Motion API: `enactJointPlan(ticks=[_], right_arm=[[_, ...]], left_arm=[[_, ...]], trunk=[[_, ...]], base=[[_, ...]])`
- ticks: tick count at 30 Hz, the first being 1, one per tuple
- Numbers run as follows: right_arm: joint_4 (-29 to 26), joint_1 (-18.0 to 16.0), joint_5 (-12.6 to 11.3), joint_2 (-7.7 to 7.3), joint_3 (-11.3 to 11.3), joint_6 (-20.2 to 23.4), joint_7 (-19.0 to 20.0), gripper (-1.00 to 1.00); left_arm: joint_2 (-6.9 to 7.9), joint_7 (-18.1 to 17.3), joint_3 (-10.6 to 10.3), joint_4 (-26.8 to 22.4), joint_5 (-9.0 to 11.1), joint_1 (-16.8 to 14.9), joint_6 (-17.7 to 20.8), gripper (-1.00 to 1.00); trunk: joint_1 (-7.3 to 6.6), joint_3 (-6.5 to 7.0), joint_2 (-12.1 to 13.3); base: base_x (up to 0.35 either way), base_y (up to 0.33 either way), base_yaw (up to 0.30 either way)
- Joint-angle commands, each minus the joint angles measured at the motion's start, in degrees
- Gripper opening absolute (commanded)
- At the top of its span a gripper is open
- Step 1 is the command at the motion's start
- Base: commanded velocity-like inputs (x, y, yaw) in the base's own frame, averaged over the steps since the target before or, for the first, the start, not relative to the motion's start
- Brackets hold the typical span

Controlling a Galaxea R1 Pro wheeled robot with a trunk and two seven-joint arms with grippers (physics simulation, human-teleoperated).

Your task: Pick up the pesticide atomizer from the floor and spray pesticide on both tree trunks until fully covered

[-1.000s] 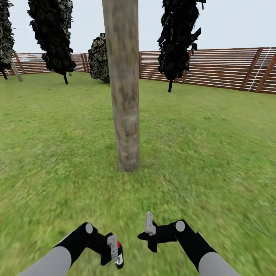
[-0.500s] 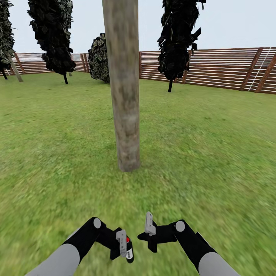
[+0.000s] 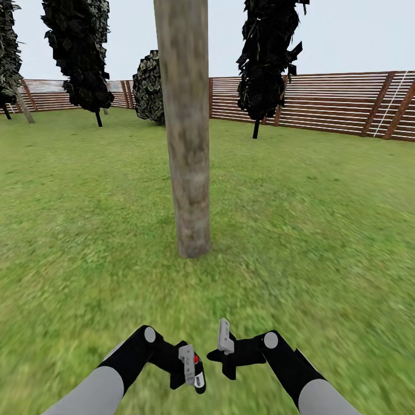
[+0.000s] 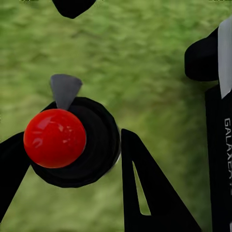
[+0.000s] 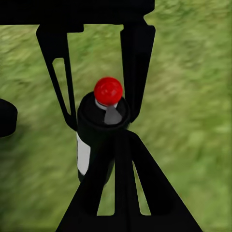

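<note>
Open green lawn on all sides; brown slatted wooden fence far behind. Thick pale grey-brown mottled tree trunk stands dead ahead, well apart from both arms. Black pesticide atomizer bottle with round red cap, white label on its side, is pinched in the left gripper near centre. Right gripper closed, holding nothing. Left gripper has shifted right toward the right gripper since 1.0 s ago.
</note>
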Motion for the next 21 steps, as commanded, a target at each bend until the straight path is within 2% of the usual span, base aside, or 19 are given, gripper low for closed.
enactJointPlan(ticks=[1,21], right_arm=[[-0.1,0.0,0.5,0.02,-0.1,-0.3,0.0,-1.0],[-0.2,0.0,0.5,0.02,-0.1,-0.3,0.0,-1.0]], left_arm=[[-0.08,0.0,0.1,-0.1,-0.5,0.0,-0.6,-1.0],[-1.39,0.3,0.1,-0.2,0.0,0.0,-0.7,-1.0]], trunk=[[-0.01,-0.05,0.0],[-0.01,-0.05,0.0]], base=[[0.0,0.0,0.0],[0.0,0.0,0.0]])
